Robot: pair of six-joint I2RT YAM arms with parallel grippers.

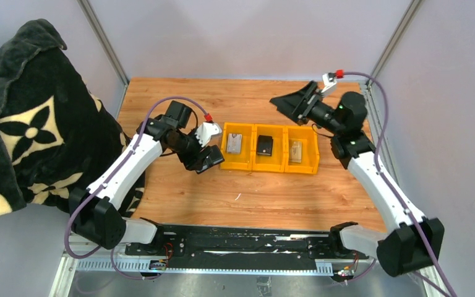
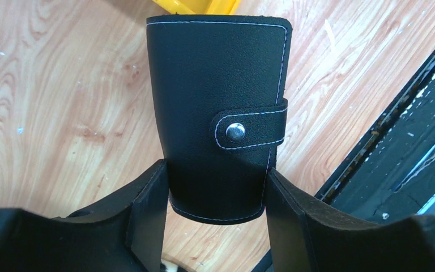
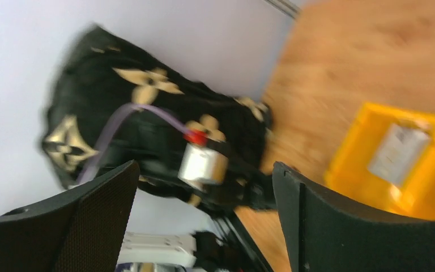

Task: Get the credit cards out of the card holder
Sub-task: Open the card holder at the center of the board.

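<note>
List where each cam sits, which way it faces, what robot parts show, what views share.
Top external: high behind the robot, looking down on the table; left arm, right arm, yellow bins.
Left wrist: looks down along the left gripper clamped on the card holder, table beneath.
Right wrist: faces sideways across the table toward the left arm and blanket; right gripper open, blurred.
Shared: all three catch the yellow bins.

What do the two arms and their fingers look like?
The left arm and right arm have white shells with black joints. A purple cable with a red plug runs along each. The right one shows a green light. The fingers are broad, matte black wedges.
</note>
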